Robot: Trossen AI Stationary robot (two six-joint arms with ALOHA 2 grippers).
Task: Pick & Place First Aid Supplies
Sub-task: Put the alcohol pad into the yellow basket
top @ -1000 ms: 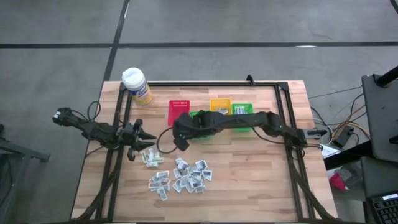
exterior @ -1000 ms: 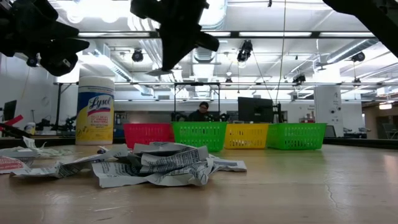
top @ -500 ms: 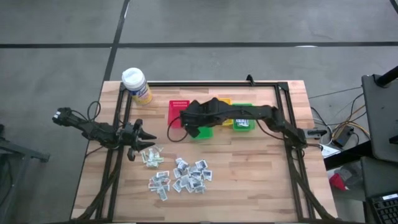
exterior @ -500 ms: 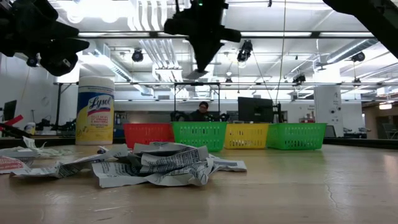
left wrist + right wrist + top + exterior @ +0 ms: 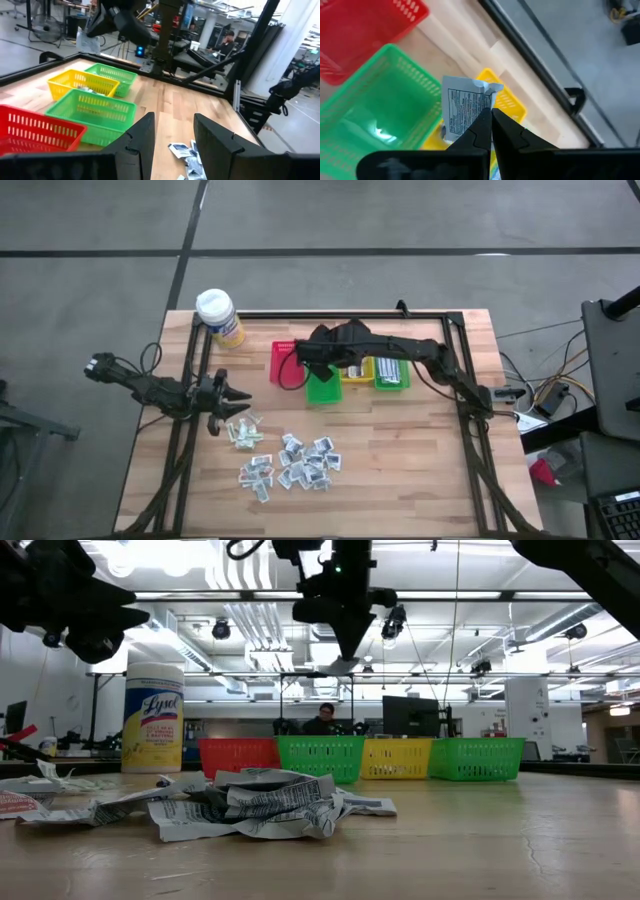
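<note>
My right gripper [image 5: 316,358] hangs above the row of bins, shut on one white printed packet [image 5: 465,109] of the first aid supplies. The packet also shows under the fingers in the low view [image 5: 343,666] and in the left wrist view [image 5: 88,42]. The other packets lie in loose piles [image 5: 295,464] flat on the wooden table, near its front [image 5: 250,805], or in the yellow and right green bins. My left gripper [image 5: 238,396] waits open and level at the table's left, just left of the piles, with nothing between its fingers [image 5: 172,132]. My right gripper pinches the packet's edge [image 5: 479,116] between the free ends of its two fingers. The fingers slant down from above. Most of the packet sticks out past the fingertips, lifted clear, above the left green bin and the yellow bin.
At the back stand a red bin [image 5: 286,363], a green bin [image 5: 323,387], a yellow bin [image 5: 357,370], partly under the right arm, and a second green bin [image 5: 391,372]. A yellow bottle with a white cap [image 5: 218,316] stands at the far left corner. A person sits beyond the table [image 5: 326,718].
My right gripper has carried the packet up and away from the piles, toward the table's far edge and a little to the right, and now hangs over the bins. It has tipped as it went and stayed shut on the packet.
</note>
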